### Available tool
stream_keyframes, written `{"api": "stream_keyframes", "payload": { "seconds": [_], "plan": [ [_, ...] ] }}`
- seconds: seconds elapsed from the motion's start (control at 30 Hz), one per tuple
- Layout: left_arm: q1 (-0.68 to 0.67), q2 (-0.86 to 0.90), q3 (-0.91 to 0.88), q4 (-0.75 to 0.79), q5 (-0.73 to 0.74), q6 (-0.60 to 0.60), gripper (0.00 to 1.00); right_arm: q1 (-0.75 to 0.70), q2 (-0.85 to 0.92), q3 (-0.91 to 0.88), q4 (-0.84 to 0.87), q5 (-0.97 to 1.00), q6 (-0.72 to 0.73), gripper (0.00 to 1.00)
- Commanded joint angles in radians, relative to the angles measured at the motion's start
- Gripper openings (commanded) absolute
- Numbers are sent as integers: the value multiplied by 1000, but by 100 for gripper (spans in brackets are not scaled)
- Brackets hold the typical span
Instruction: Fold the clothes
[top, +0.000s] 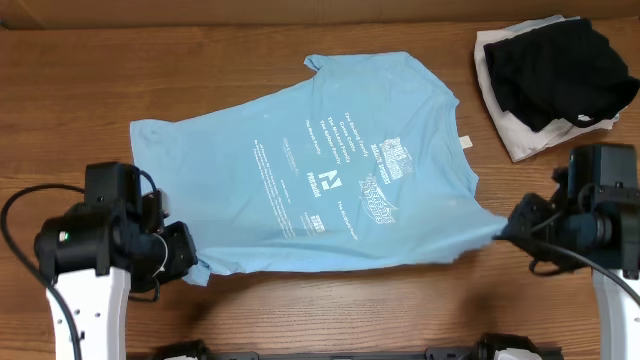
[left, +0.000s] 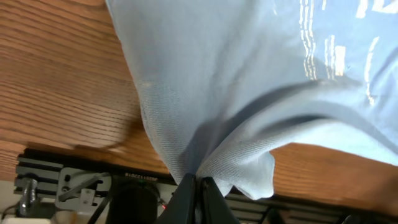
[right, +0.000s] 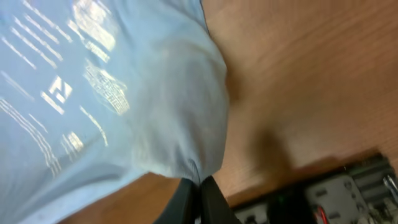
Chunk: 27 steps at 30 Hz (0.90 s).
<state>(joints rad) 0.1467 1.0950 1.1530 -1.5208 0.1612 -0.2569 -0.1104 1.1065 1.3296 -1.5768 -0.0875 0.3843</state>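
Sky-blue T-shirt (top: 320, 160) spread print-up mid-table (top: 80, 80), near corners clamped by left gripper (top: 198, 266) and right gripper (top: 503, 230); black garment (top: 555, 70) atop white garment (top: 520, 140) far right, apart; print illegible.

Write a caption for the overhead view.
Left and right jaws shut on the near edge of a sky-blue T-shirt spread on a wooden table.

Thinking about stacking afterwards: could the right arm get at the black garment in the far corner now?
Not yet, probably. The black garment lies beyond that arm with nothing between, but the right gripper is shut on a corner of the blue T-shirt and must let go first.
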Motion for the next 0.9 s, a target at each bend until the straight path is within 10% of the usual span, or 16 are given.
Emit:
{"api": "stream_keyframes", "payload": {
  "seconds": [0.0,0.87],
  "plan": [
    [10,-11,-10,10,-13,-68,4,-3,48,-1,55,6,-26,4],
    [12,-11,-314,221,-123,-457,4,-2,416,-1,531,-141,-258,4]
  ]
}}
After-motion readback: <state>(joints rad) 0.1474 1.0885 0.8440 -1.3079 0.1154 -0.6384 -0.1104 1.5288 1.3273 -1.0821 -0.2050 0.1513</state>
